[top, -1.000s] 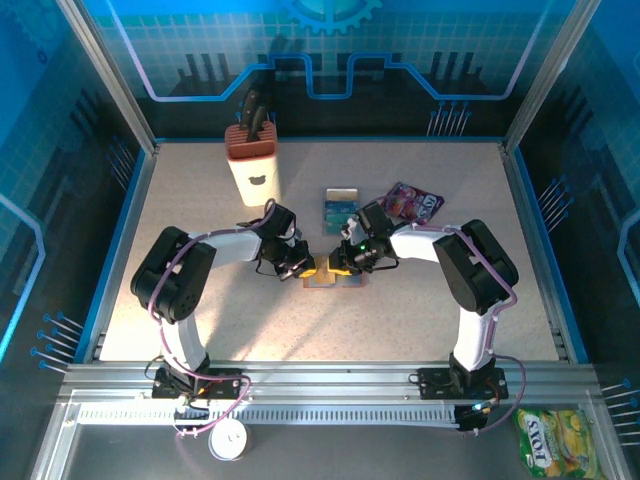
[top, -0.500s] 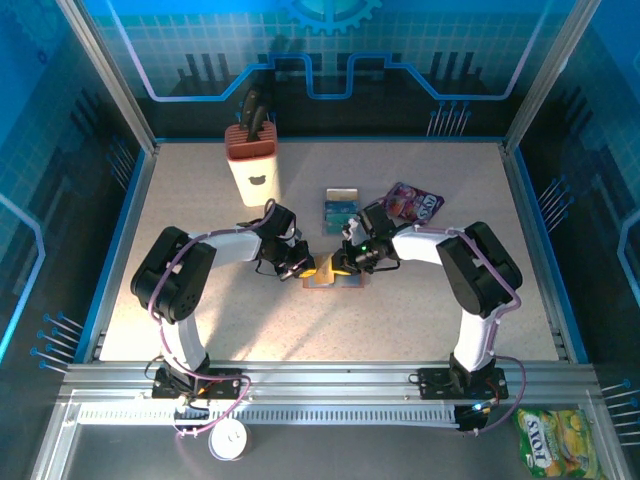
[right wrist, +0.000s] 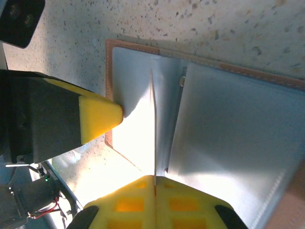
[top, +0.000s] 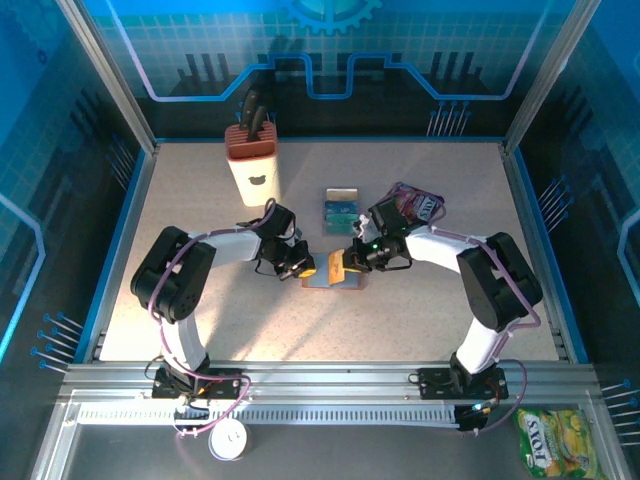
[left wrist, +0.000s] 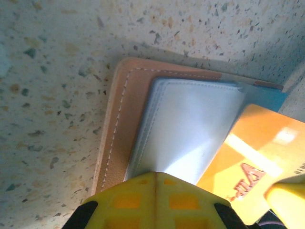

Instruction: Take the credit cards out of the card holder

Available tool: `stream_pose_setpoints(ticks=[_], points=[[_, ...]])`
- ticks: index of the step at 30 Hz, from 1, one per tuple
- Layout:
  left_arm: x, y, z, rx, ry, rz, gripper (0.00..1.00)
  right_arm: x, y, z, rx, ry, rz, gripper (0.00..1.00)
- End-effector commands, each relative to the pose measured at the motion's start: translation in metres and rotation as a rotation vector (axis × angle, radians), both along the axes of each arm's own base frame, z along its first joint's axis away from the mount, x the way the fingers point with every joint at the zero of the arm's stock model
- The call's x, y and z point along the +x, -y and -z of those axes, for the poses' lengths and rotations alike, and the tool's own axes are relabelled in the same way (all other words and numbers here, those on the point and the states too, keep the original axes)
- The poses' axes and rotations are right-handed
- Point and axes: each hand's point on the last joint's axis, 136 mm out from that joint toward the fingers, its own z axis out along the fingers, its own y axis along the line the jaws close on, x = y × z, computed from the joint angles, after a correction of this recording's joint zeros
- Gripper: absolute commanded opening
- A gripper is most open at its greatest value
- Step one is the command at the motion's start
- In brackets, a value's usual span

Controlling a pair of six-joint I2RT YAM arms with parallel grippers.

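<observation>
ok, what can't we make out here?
Top view: card holder partly covered by left tool and right tool; pockets too small to read.
Left wrist: print on the orange card cut off by right edge and right tool.
Right wrist: whether cards remain in the card holder; folded lining and glare hide the pockets.

The right gripper (top: 346,266) has closed its jaws, which stood a little apart a second ago. It now pinches the orange credit card (left wrist: 248,167) near the centre of the top view. More of that card shows than before, partly out of the blue-grey pocket of the card holder (left wrist: 119,124). The right arm's elbow (top: 505,285) has swung outward and down toward the lower right of the frame. Its forearm now stretches longer across the picture.
</observation>
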Motion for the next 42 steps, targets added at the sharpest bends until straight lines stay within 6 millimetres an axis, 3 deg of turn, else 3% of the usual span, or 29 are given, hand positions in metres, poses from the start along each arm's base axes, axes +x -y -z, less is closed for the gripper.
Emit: stream_pose_setpoints(ticks=[1,15,22,31,42], points=[[-0.017,-0.022,0.027,0.107,-0.088,-0.011,0.04,-0.006,0.014,-0.006,-0.048,0.015,-0.015,0.05],[-0.013,-0.019,0.011,0.085,-0.053,-0.010,0.05,0.016,0.038,-0.047,-0.231,0.166,-0.141,0.01],[-0.010,-0.018,0.003,0.077,-0.043,-0.015,0.07,0.029,0.047,-0.068,-0.378,0.336,-0.439,0.00],[-0.012,-0.021,-0.011,0.087,-0.029,-0.009,0.09,0.061,0.049,-0.089,-0.488,0.570,-0.939,0.00],[-0.021,-0.028,-0.025,0.099,-0.014,-0.029,0.11,0.120,0.044,-0.115,-0.554,0.713,-1.113,0.00]])
